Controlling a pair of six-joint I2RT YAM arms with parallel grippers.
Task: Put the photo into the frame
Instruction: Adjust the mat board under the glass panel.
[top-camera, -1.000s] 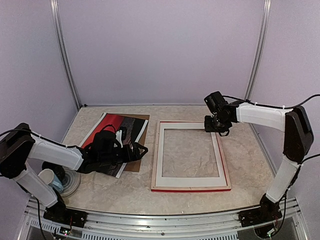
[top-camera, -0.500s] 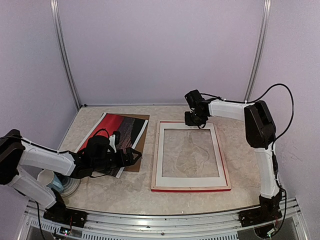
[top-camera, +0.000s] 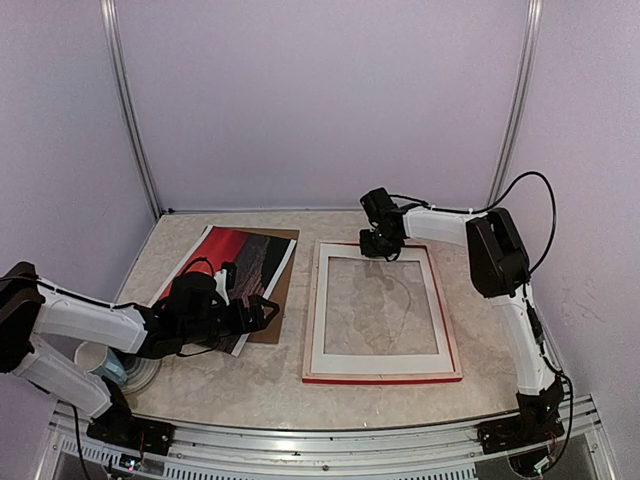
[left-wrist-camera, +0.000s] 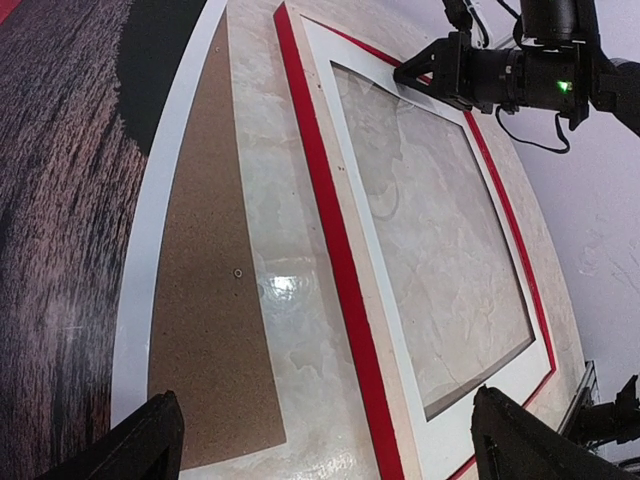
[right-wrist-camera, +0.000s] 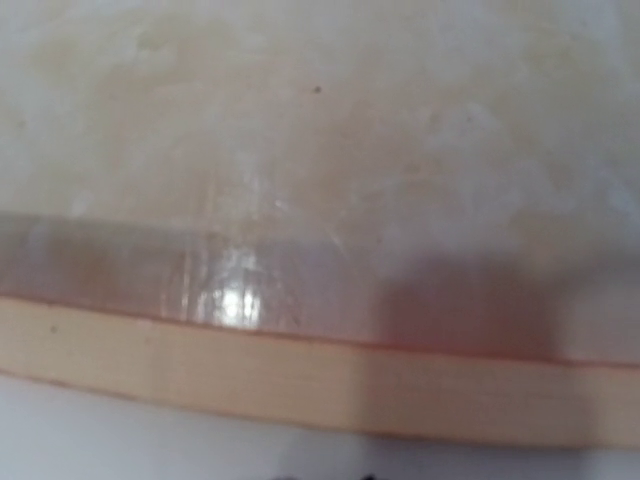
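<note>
The marbled table (top-camera: 270, 385) carries the frame (top-camera: 380, 373) at right, a brown board (left-wrist-camera: 210, 330) under the photo (top-camera: 232, 250) at left, and a dish (top-camera: 148, 368) near-left.

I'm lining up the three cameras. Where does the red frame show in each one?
Top external: the frame lies flat, centre-right.
Left wrist: the frame runs diagonally, top centre to bottom right.
Right wrist: the frame, a blurred pale wood edge, crosses the bottom.
Shared landmark: the right gripper at its far rail, top and left wrist views.
</note>
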